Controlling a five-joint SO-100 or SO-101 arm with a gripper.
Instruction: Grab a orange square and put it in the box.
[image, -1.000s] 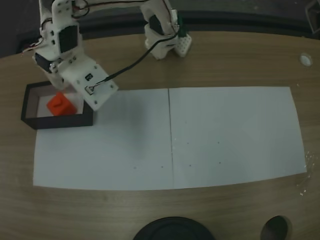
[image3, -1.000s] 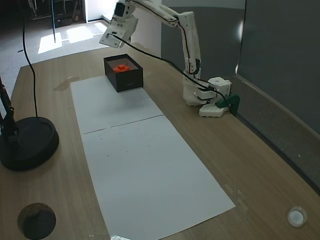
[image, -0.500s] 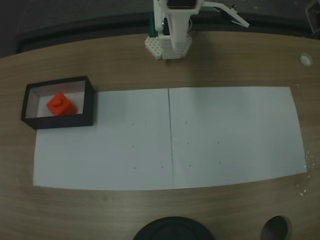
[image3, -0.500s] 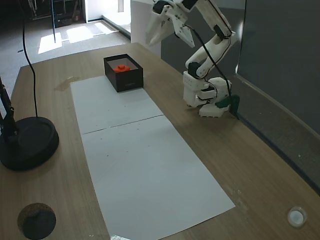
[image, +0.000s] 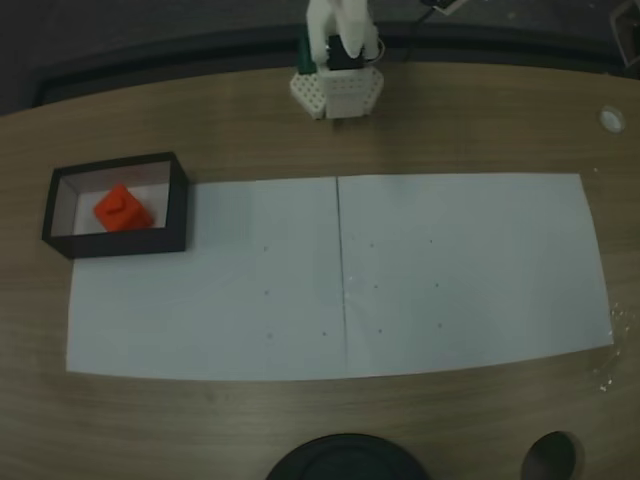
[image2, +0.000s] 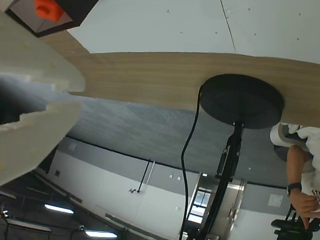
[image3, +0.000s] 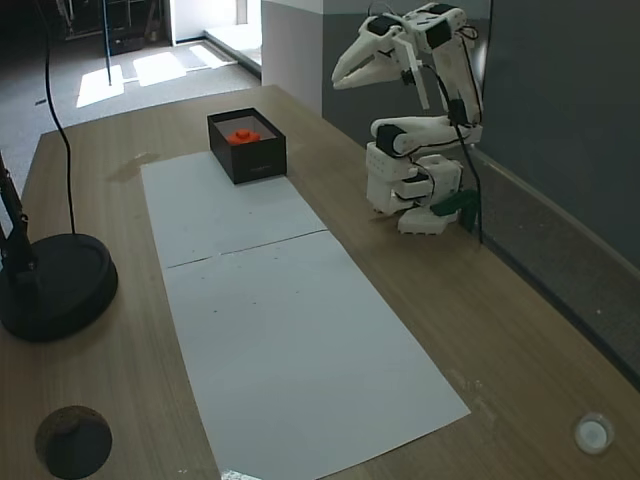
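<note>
The orange square (image: 122, 208) lies inside the box (image: 125, 242), a shallow black-walled tray at the left end of the paper. Another fixed view shows the same orange square (image3: 243, 136) resting in the box (image3: 258, 162) at the far end of the table. My gripper (image3: 338, 78) is folded back high above the arm's base (image3: 410, 190), far from the box, with its jaws together and nothing between them. In the wrist view the white fingertips (image2: 60, 82) meet at the left edge, and the orange square (image2: 48, 7) and the box (image2: 75, 7) sit in the top left corner.
Two white paper sheets (image: 340, 275) cover the middle of the wooden table. A black round lamp base (image3: 55, 285) stands at the near left, with a dark round hole (image3: 72, 440) beside it. A small white cap (image3: 592, 433) lies near the right edge. A person's hand (image2: 300, 200) shows far off.
The arm swung away from the box and folded back over its base. The gripper, open half a second ago, is now shut. The orange square stayed in the box.
</note>
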